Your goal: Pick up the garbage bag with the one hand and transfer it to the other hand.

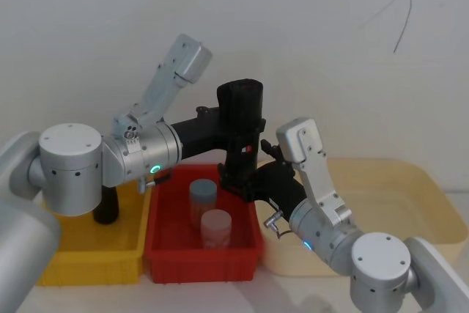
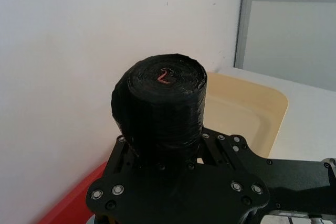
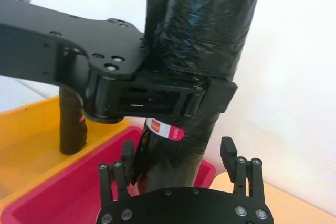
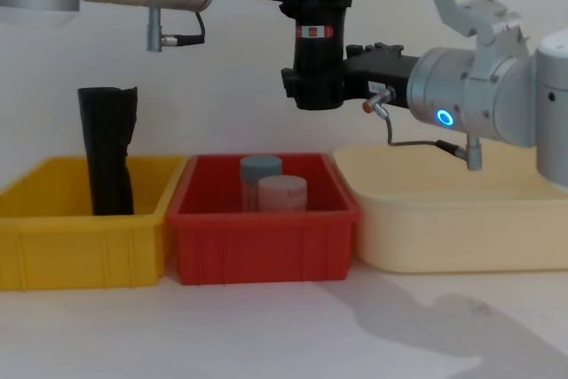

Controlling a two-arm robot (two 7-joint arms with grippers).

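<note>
The garbage bag (image 1: 242, 104), a black crinkled roll with a red-and-white label (image 3: 167, 129), hangs upright in the air above the red bin (image 1: 201, 265). My left gripper (image 1: 245, 131) reaches in from the left and is shut on the roll's middle; its clamp (image 3: 173, 98) crosses the roll in the right wrist view. My right gripper (image 1: 245, 177) comes from the right at the roll's lower part (image 4: 315, 86). Its fingertips (image 3: 227, 150) stand on either side of the roll with a small gap, open. The roll's top end (image 2: 165, 77) faces the left wrist view.
A second black roll (image 4: 106, 153) stands in the yellow bin (image 4: 80, 246) at the left. The red bin holds two capped jars, one grey-blue (image 1: 203, 194) and one pinkish (image 1: 215, 226). A cream tub (image 4: 453, 228) sits at the right. A white wall is close behind.
</note>
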